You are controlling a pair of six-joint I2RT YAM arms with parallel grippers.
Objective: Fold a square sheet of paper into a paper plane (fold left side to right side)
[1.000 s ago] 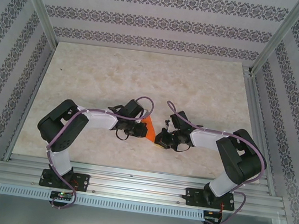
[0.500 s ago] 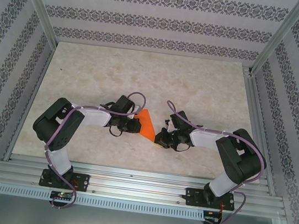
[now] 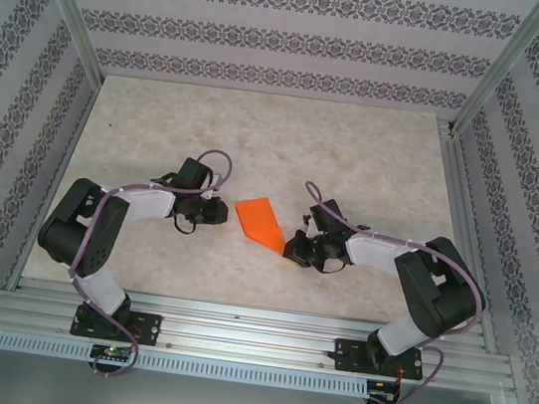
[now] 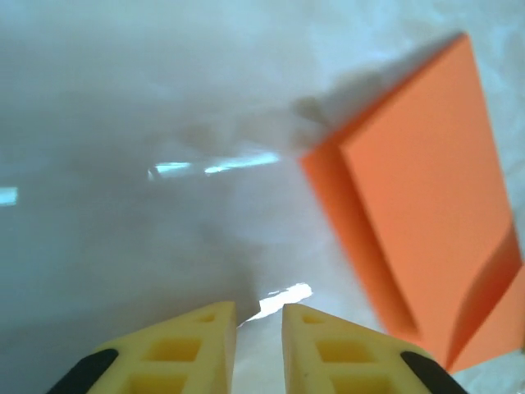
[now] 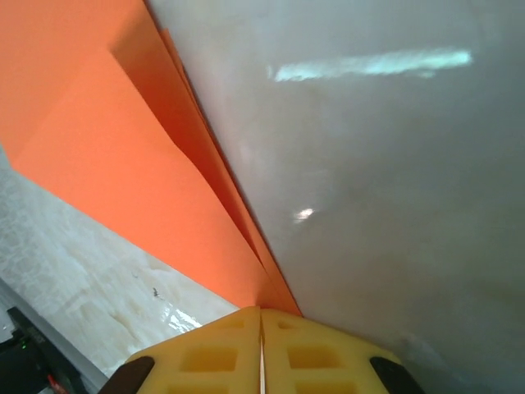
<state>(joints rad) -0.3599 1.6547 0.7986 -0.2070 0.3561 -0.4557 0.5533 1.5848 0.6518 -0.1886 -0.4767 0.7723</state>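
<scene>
Orange paper, folded into a narrow wedge, makes up the paper plane (image 3: 259,222), which lies near the middle of the pale marbled table (image 3: 355,164) between the two arms. In the top view its long axis runs on a diagonal, with the broad blunt end toward the far left and the pointed end toward the near right. That point reaches the right gripper (image 3: 293,251). In the right wrist view the paper plane (image 5: 107,164) shows layered flaps that narrow down to the right gripper (image 5: 261,324), whose yellow jaws are pressed together with the tip running into the seam between them, so they look clamped on it. How far the paper goes in is hidden by the pads. The left gripper (image 3: 222,212) sits just beside the blunt end, apart from it, with bare table between them. In the left wrist view the paper plane (image 4: 426,213) lies off to the right, cut off by the frame edge and rather blurred, with a darker fold along its left side. The left gripper (image 4: 259,324) has its fingers (image 4: 197,349) parted by a narrow gap, and nothing is between them. Open tabletop stretches away on the far side up to the patterned walls (image 3: 273,37), and the metal rails (image 3: 251,335) bound the near edge.
</scene>
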